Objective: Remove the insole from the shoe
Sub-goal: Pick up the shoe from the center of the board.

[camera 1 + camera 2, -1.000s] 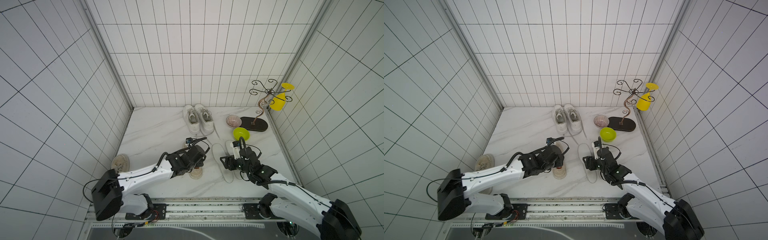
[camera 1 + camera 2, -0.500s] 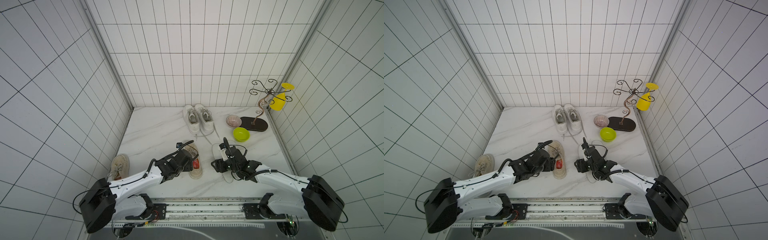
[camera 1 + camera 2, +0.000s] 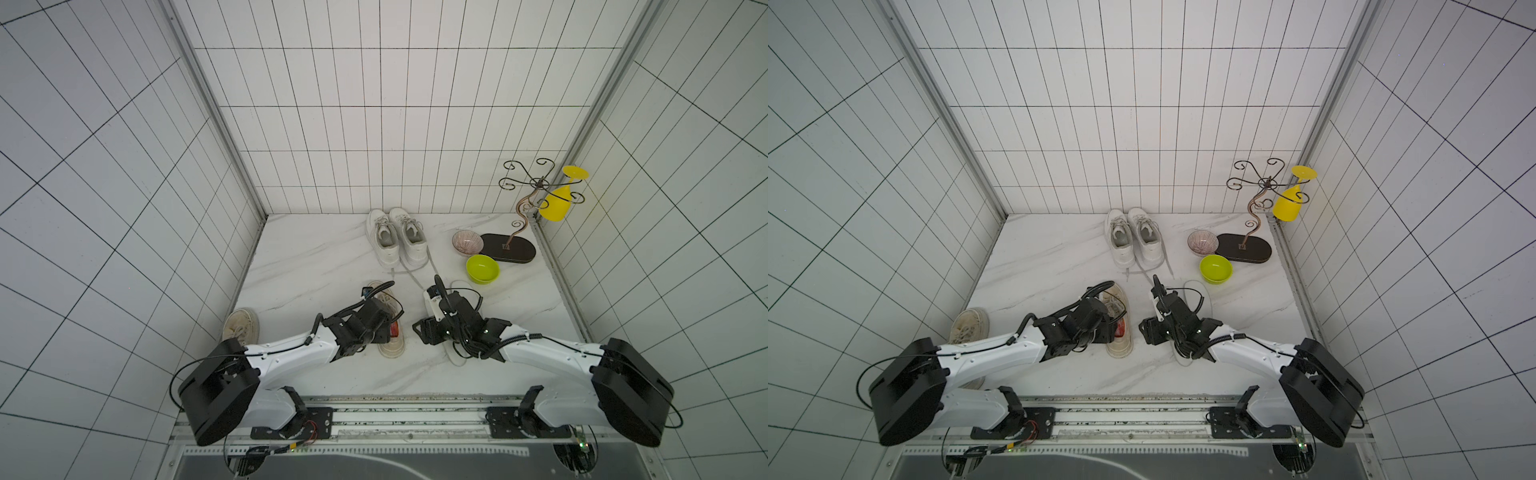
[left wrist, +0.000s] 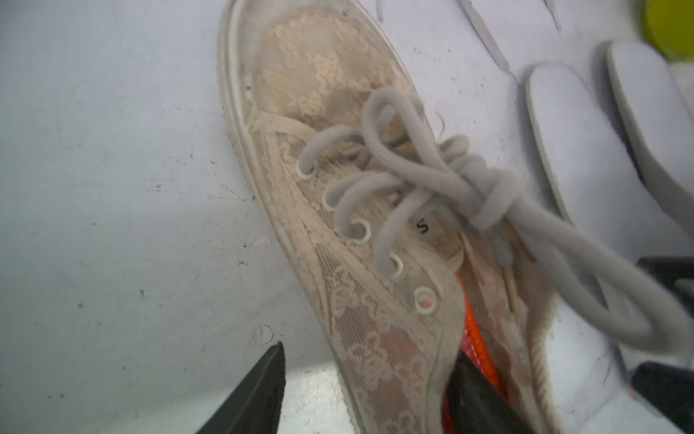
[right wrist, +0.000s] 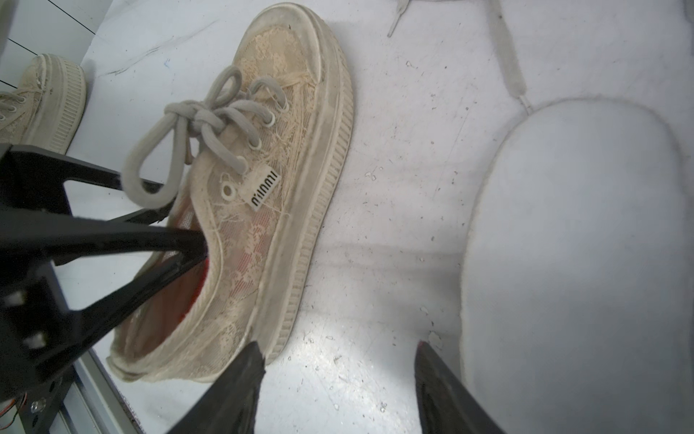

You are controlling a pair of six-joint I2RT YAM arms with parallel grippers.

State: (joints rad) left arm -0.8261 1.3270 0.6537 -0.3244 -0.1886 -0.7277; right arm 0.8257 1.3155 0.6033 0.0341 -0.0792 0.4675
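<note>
On the marble table [image 3: 316,257], the two arms fill the near half and cover much of what lies under them. In both top views the left arm [image 3: 291,353] hides the middle of the beige lace shoe [image 3: 392,351], so only its toe and heel show. The right arm [image 3: 548,357] lies across a white insole [image 3: 455,358] loose on the table. A second white piece [image 4: 653,112] just beside it is cut off by the frame. At the table's left edge a second beige shoe [image 3: 241,328] is partly behind the left arm.

At the back stand a pair of white sneakers [image 3: 397,237] and a wire stand [image 3: 521,216] with a yellow goblet [image 3: 555,205] hanging from it. Near its base a patterned bowl [image 3: 466,242] and a green bowl [image 3: 482,269] sit open side up, their insides bare.

The beige shoe holds the red insole [image 4: 475,338] — it is inside, seen at the opening and through the lace, its front end out of sight. The left gripper [image 4: 370,357] has its jaws apart astride the shoe's side wall, one finger inside against the insole and the other outside over the table. The right gripper [image 5: 338,345] is spread wide and holds nothing — it sits over bare table between the shoe's heel and the white insole.
</note>
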